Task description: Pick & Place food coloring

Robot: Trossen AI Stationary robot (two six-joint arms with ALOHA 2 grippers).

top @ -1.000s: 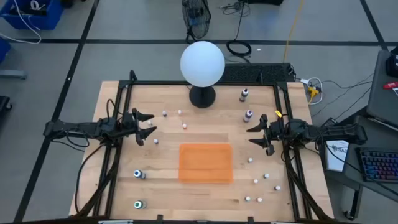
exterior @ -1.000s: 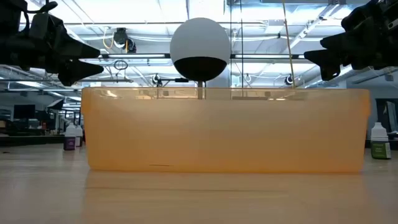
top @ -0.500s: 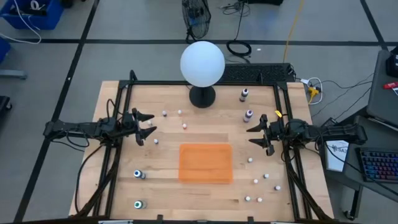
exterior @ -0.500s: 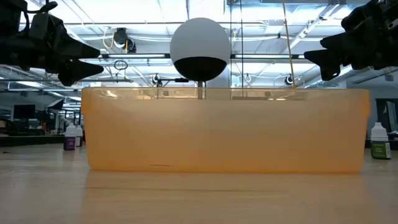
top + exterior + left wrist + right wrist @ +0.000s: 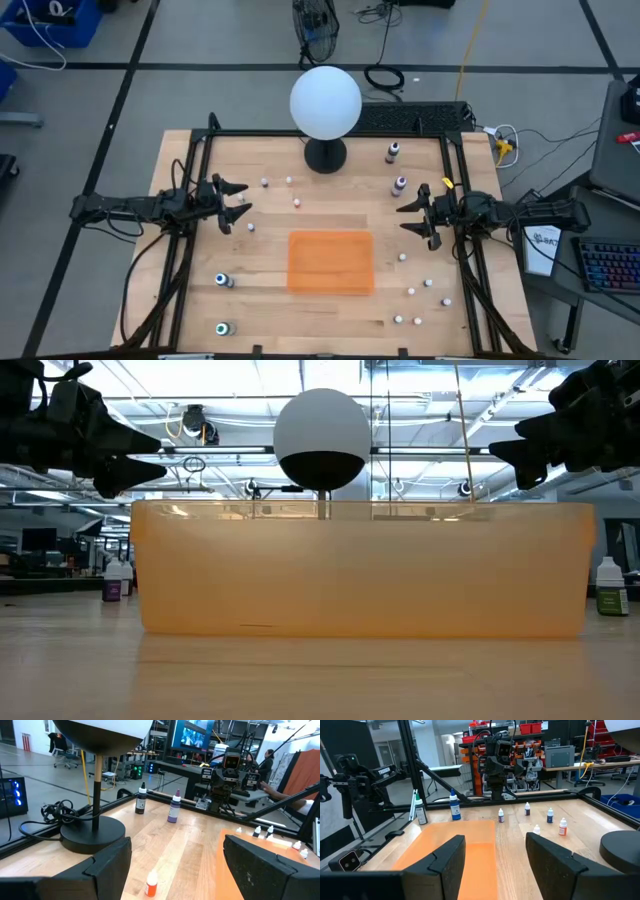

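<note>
The food coloring is several tiny white-capped dropper bottles standing on their bases around the table: a loose group [image 5: 297, 202] near the far left, purple ones [image 5: 400, 186] at the far right, a cluster [image 5: 428, 283] at the near right, and a blue one [image 5: 222, 281] and a green one [image 5: 222, 328] at the near left. My left gripper [image 5: 243, 203] hovers open left of the orange box; an orange-bodied bottle [image 5: 151, 883] stands ahead of its fingers. My right gripper [image 5: 408, 214] hovers open right of the box, with the small bottles [image 5: 536, 829] ahead of it.
An orange box stands at the table's middle. A big white globe [image 5: 325, 103] on a black base [image 5: 325, 155] stands at the far edge. Black frame rails [image 5: 455, 180] run along both sides. Bare wood shows between the box and each gripper.
</note>
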